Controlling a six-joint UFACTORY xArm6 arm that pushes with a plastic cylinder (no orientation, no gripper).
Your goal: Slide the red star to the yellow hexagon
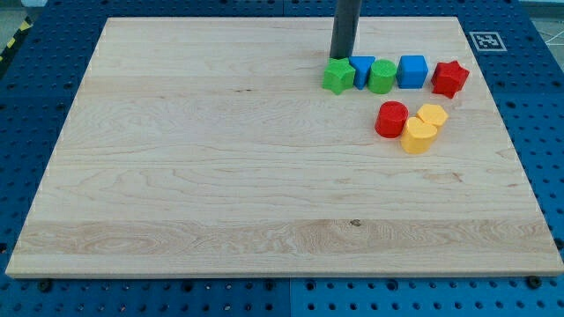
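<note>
The red star (449, 77) lies at the right end of a row of blocks near the view's top right. The yellow hexagon (433, 115) lies below it, touching a second yellow block (419, 136) and close to a red cylinder (392, 119). My tip (341, 58) stands at the left end of the row, just above the green star (338, 77), far left of the red star.
The row also holds a blue block (362, 69), a green cylinder (382, 77) and a blue cube (411, 71). The wooden board (220, 176) lies on a blue perforated table. A marker tag (484, 40) sits at the board's top right.
</note>
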